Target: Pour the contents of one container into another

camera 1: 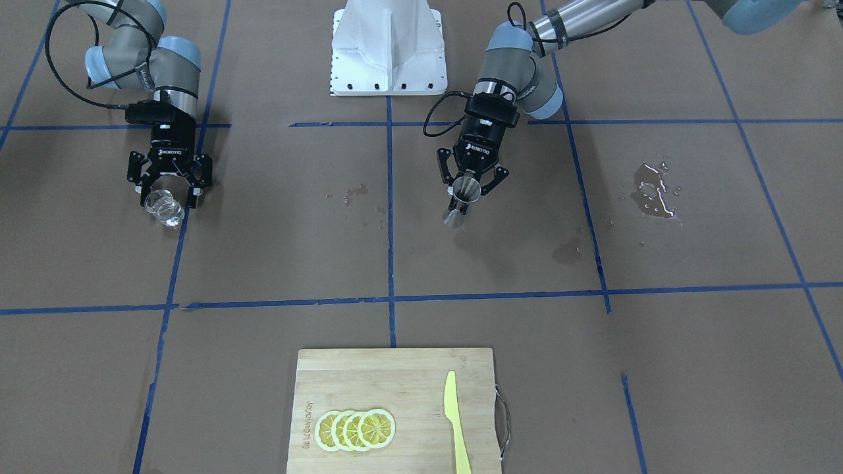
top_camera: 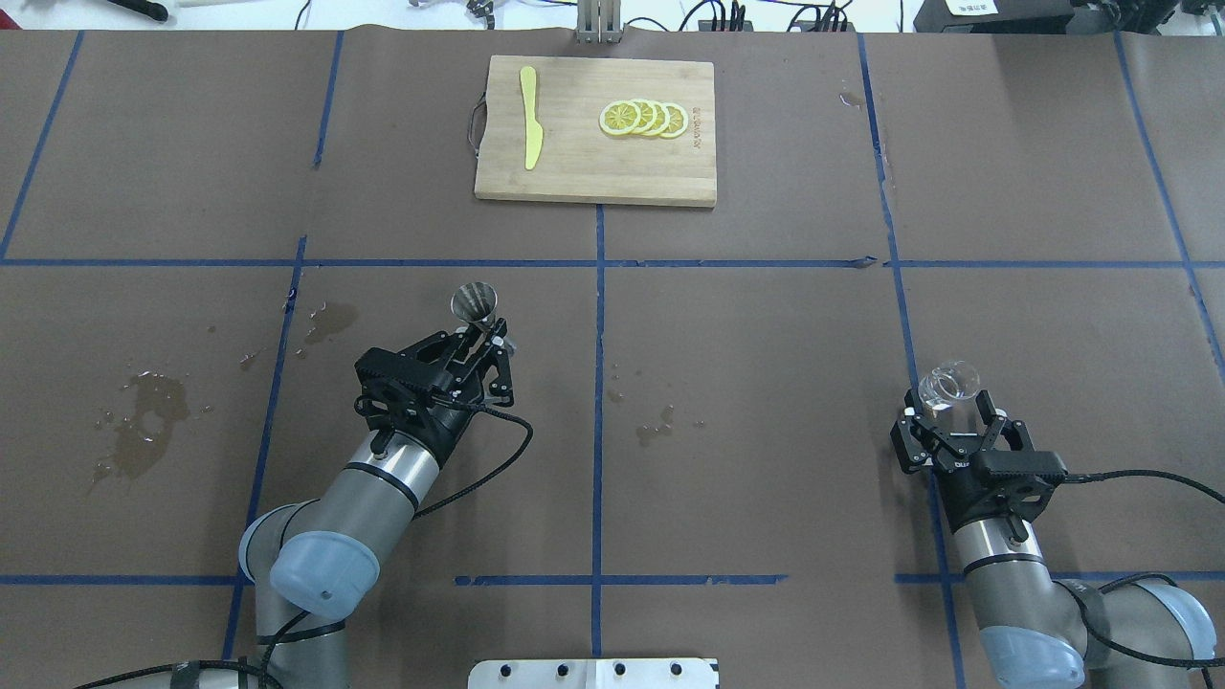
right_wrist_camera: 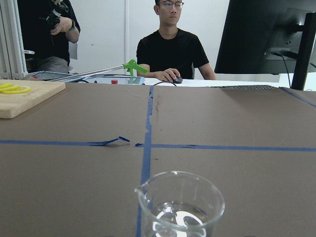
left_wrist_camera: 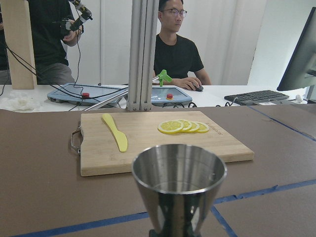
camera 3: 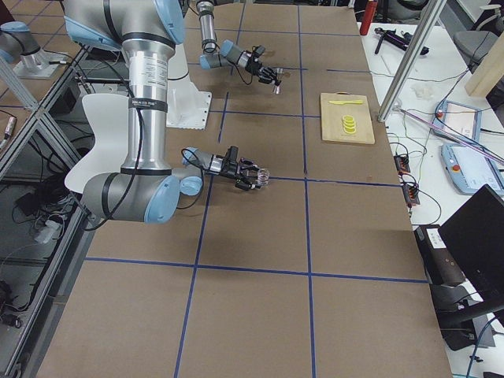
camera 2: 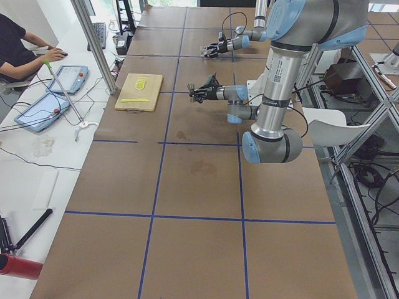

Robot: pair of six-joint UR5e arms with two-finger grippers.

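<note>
Holding the steel jigger (top_camera: 475,301) upright by its narrow waist, left gripper (top_camera: 476,350) clamped on it, mouth up to receive liquid. Closing on the glass beaker (top_camera: 948,384) well apart on the other side, right gripper (top_camera: 957,431) still open around it, level so the clear liquid stays in. Likely next: bringing both together, away from the cutting board (top_camera: 595,129).

one beaker (top_camera: 948,386), one jigger (top_camera: 476,302), four lemon slices (top_camera: 644,118)

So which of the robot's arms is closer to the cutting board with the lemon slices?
The left. Its gripper, holding the metal jigger, sits just short of the cutting board. The right gripper, open around the glass beaker, is far off to the side.
</note>
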